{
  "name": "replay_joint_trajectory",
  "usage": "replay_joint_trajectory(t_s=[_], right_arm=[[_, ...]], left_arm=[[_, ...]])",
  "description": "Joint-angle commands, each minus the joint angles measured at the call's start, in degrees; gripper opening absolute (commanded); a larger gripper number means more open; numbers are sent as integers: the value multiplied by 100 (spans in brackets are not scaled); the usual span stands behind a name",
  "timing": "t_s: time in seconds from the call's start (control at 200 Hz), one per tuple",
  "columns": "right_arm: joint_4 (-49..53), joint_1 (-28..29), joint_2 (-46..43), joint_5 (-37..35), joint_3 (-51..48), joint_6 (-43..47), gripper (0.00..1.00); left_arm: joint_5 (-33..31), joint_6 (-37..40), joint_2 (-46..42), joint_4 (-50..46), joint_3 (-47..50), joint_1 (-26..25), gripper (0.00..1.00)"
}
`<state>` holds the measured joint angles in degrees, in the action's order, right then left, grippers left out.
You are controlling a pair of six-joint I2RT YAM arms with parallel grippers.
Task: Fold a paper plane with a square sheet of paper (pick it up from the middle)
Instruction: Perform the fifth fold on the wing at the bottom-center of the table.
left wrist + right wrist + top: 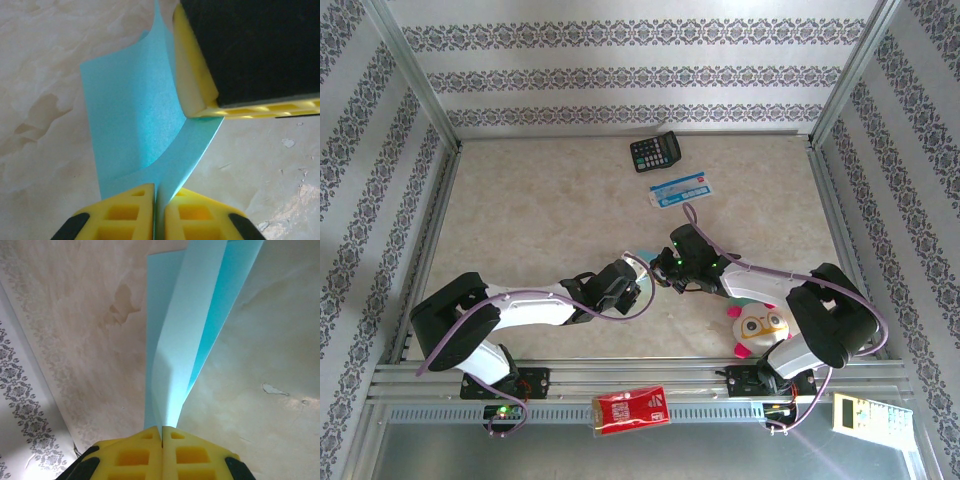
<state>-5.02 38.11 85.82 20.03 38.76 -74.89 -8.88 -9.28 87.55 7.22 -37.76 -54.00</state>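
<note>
Beige table [540,220] is lying bare near centre. Left gripper [156,194] and right gripper [161,433] are each pinching the folded sheet [130,110], only the right one fully closed.

Beige marbled table [520,220] carries a calculator [654,152], card [680,190] and plush toy [758,325].

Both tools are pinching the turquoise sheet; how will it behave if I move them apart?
Probably floppy: the square sheet of paper bows between the left tool and right tool. Likely very light, hanging from edge pinches alone. It looks thin, so hard pulling might tear it.
</note>
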Motion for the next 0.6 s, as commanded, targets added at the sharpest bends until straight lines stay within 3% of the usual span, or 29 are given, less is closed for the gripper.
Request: replay_joint_trajectory(t_s=[0.0,0.19,0.45,0.595], right_arm=[[-171,-21,30,36,11,-31,6],[-127,-187,-188,116,-133,120,14],[497,-819,-967,440,-340,1126,30],[1229,-1080,-1269,408,-307,1899,34]], left_arm=[[237,70,81,-74,-70,-86,9],[475,-269,148,67,-35,-85,0],[1251,-1512,157,457,-11,-76,0],[1554,-2185,259,905,85,-76,0]])
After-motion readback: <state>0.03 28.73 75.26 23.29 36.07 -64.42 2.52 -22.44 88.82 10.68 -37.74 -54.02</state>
